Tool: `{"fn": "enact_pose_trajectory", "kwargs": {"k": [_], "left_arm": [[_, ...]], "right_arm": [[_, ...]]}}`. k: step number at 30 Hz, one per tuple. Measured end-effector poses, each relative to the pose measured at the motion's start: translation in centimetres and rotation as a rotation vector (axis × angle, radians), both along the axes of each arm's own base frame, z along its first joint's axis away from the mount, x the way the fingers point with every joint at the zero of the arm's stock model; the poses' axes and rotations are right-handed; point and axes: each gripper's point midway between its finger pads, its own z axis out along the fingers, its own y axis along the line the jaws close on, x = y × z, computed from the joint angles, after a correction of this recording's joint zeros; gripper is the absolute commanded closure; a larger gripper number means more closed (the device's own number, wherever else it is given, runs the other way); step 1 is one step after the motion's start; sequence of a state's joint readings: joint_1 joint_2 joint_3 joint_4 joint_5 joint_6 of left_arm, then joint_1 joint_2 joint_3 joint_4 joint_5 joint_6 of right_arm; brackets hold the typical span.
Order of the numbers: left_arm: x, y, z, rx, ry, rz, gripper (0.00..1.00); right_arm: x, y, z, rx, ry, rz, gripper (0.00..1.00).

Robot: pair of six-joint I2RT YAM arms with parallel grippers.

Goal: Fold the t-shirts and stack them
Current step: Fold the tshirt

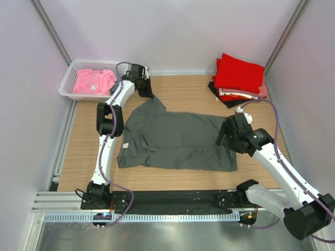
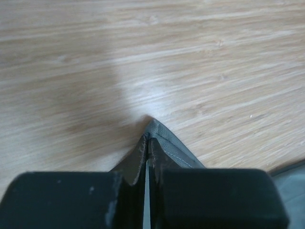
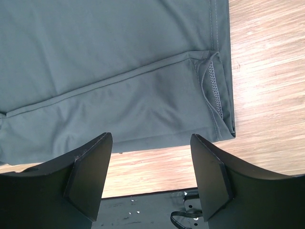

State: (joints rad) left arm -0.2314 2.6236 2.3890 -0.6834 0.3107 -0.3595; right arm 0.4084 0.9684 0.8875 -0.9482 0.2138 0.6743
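Observation:
A dark grey t-shirt [image 1: 178, 141] lies spread flat across the middle of the wooden table, partly folded. At its far left sleeve tip, my left gripper [image 1: 148, 95] is shut on a pinch of the grey cloth. In the left wrist view that cloth corner [image 2: 174, 148] pokes out beyond the closed gripper [image 2: 147, 141]. My right gripper [image 1: 222, 140] hovers open over the shirt's right end. In the right wrist view the gripper [image 3: 150, 160] frames bare wood just off the grey shirt [image 3: 119, 71], holding nothing. Folded red t-shirts [image 1: 238, 73] sit stacked at the back right over a black one [image 1: 222, 98].
A white latticed basket [image 1: 68, 86] at the back left holds a pink t-shirt [image 1: 93, 81]. Walls close in the table on the left, back and right. The black mounting rail [image 1: 172, 198] runs along the near edge.

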Motion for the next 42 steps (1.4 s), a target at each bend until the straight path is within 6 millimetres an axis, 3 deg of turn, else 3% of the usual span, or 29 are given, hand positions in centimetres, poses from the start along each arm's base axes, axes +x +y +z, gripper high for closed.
{"fn": "enact_pose_trajectory", "kwargs": {"k": [6,9,13,17,23,26,31,36,42], "left_arm": [[-1.6,0.6,1.3,0.022,0.027,0.012,1.0],[-2.9,1.0,3.8,0.04,0.022,0.028,1.0],[-5.5,1.3,8.2,0.102,-0.008,0.036,1.0],[-8.6,-0.5,11.3,0.17,-0.042,0.013,1.0],[-13.1,-2.5,11.2,0.215,-0.005,-0.043,1.0],[-13.5,-1.8,10.9,0.224,0.009,-0.034,1.0],[-14.2,-0.4,10.8,0.232,0.021,-0.011,1.0],[-14.5,-0.2,12.6,0.22,-0.014,-0.003,1.0],[-14.4,-0.1,13.8,0.212,-0.045,0.003,1.0]], "right_arm": [[0.8,-0.2,-0.2,-0.028,0.002,-0.015,0.27],[2.4,-0.1,-0.3,-0.055,0.004,-0.026,0.39],[5.7,-0.1,-1.2,-0.084,0.012,-0.053,0.37],[8.5,-1.7,-2.8,-0.104,0.041,-0.123,0.36],[14.6,-5.7,-5.8,-0.106,0.104,-0.255,0.37],[17.4,-7.5,-7.2,-0.117,0.131,-0.29,0.37],[20.5,-8.3,-8.5,-0.134,0.139,-0.285,0.39],[22.3,-8.6,-9.8,-0.147,0.149,-0.274,0.41],[22.2,-9.0,-11.2,-0.163,0.178,-0.274,0.43]]}}
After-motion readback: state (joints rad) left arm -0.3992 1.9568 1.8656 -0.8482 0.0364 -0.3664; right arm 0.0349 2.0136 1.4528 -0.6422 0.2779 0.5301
